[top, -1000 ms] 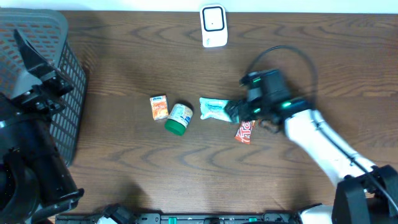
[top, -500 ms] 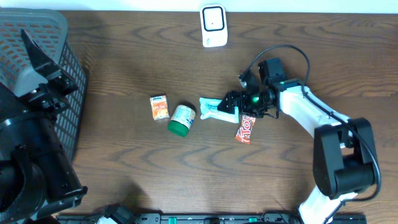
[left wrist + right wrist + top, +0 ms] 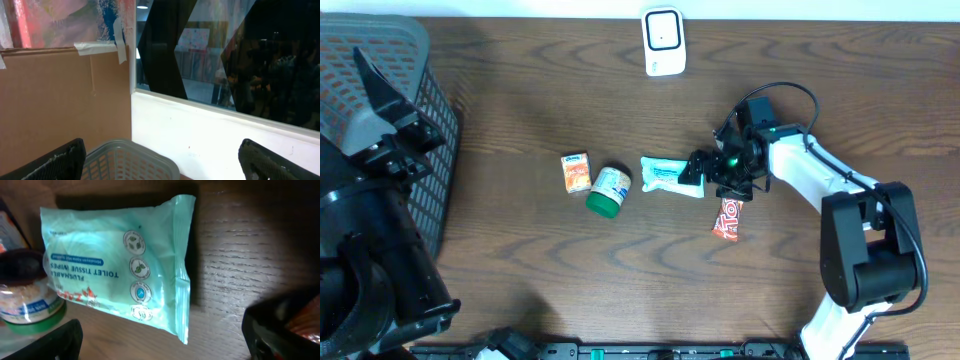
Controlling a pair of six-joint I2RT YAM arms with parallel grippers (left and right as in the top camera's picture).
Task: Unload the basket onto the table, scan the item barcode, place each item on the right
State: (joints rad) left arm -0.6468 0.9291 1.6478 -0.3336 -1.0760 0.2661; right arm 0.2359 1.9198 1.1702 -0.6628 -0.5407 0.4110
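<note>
The teal pack of flushable wipes (image 3: 668,176) lies flat on the wooden counter (image 3: 520,270) near its middle, long side running left to right. In the right wrist view the pack (image 3: 115,265) shows its printed face, with the lettering upside down; no barcode can be made out on it.

The right gripper (image 3: 701,174) sits at the pack's right end with its jaws spread wide and nothing between them; whether it touches the wrapper cannot be told. Just below that gripper a red snack wrapper (image 3: 726,219) lies apart from the pack.

To the pack's left is a small jar with a green lid (image 3: 608,191), tipped on its side, and next to it a little orange box (image 3: 577,172). A white scanner (image 3: 662,40) stands at the counter's far edge, well apart from the pack.

Far left, the left gripper (image 3: 161,159) hangs above a grey mesh basket (image 3: 395,45), jaws wide apart and empty.
</note>
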